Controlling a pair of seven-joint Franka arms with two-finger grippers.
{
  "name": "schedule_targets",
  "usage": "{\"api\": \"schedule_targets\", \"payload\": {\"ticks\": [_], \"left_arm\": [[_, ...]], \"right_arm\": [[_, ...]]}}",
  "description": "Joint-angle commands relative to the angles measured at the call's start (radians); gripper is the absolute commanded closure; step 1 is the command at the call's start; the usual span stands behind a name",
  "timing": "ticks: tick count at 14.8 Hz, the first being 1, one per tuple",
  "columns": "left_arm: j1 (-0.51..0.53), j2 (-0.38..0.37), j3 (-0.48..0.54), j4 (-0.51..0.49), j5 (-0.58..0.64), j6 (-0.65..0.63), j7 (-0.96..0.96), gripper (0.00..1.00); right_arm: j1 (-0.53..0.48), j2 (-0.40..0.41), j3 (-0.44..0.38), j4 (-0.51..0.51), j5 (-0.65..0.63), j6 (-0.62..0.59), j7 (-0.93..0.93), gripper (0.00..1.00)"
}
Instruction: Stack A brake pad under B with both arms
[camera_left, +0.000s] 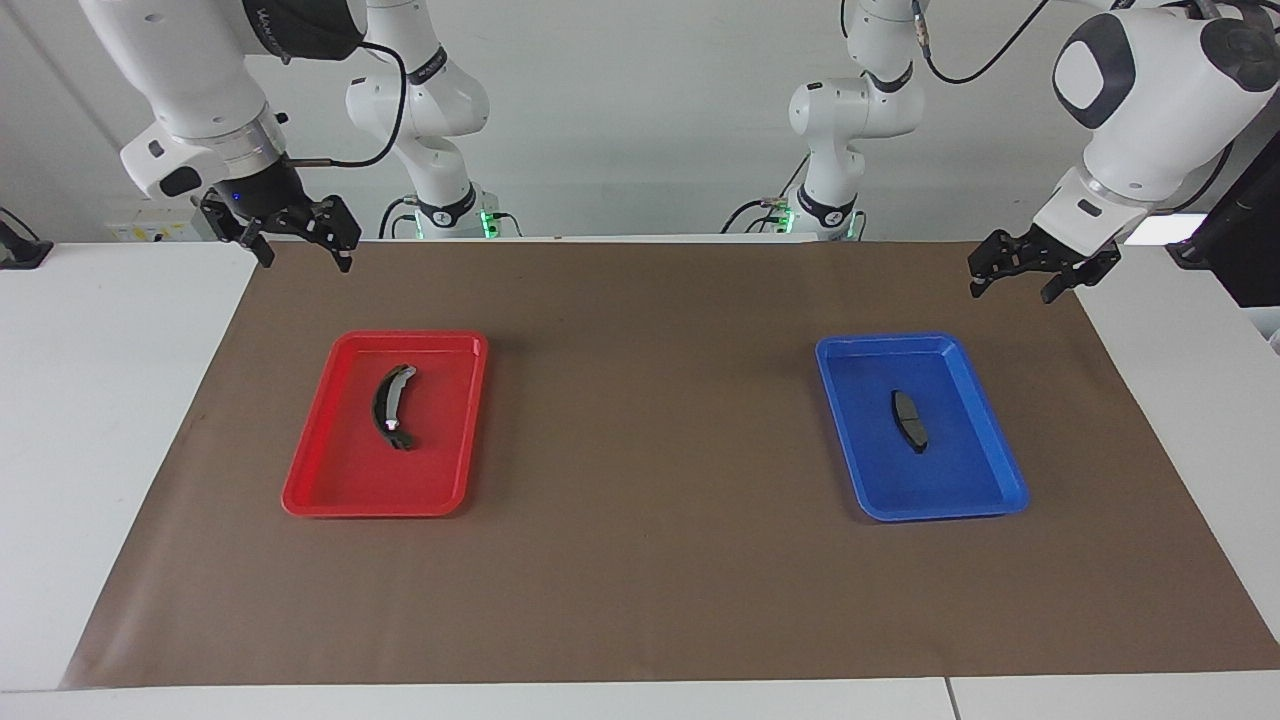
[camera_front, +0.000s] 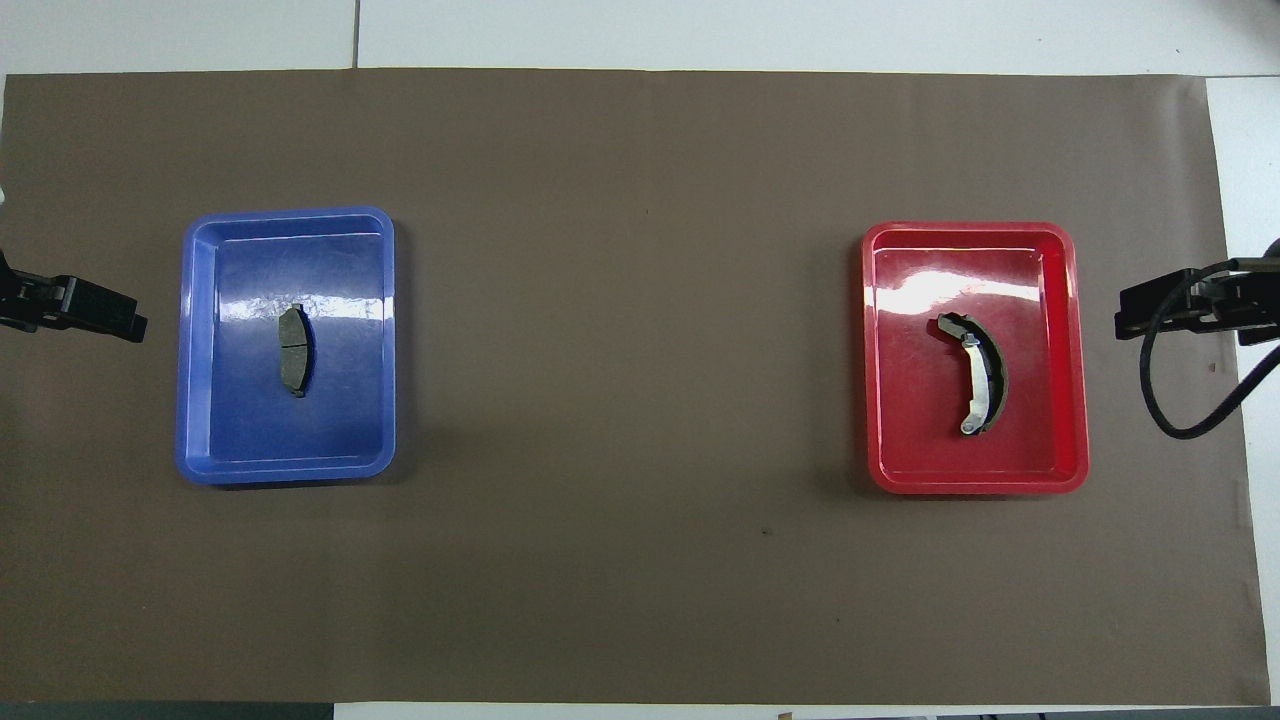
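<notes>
- Two trays carry the task's pieces, one each: the A brake pad lies flat near the middle of the blue tray, toward the left arm's end of the table, with bare tray floor on every side of it and no contact with the walls.
- B, the long crescent, lies in the red tray toward the right arm's end, also clear of all four walls; its ends point along the tray's length.
- The trays sit well apart on the brown mat, with a wide bare stretch of mat between them and more bare mat on the side farther from the robots.
- The left gripper hangs over the mat's edge at its own end, just outside the blue tray's long outer side, fingers spread and holding nothing.
- The right gripper hangs over the mat's edge near the red tray, fingers likewise spread and empty.
- The overhead view shows B's pale inner band and silvery tip, which look darker in the facing view.
- The facing view shows both grippers raised above the table with daylight under them; from overhead only their dark tips enter at the picture's sides, level with the trays.
</notes>
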Motion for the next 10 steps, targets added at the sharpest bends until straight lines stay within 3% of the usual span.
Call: {"api": "schedule_targets", "payload": {"ticks": [1, 10], "left_arm": [[-0.008, -0.027, 0.008, -0.028, -0.002, 0.004, -0.009, 0.0], [-0.007, -0.027, 0.009, -0.028, -0.002, -0.001, -0.012, 0.0]], "right_arm": [[-0.005, 0.004, 0.0, 0.008, 0.013, -0.012, 0.016, 0.0], [-0.005, 0.001, 0.0, -0.003, 0.013, -0.004, 0.016, 0.0]]}}
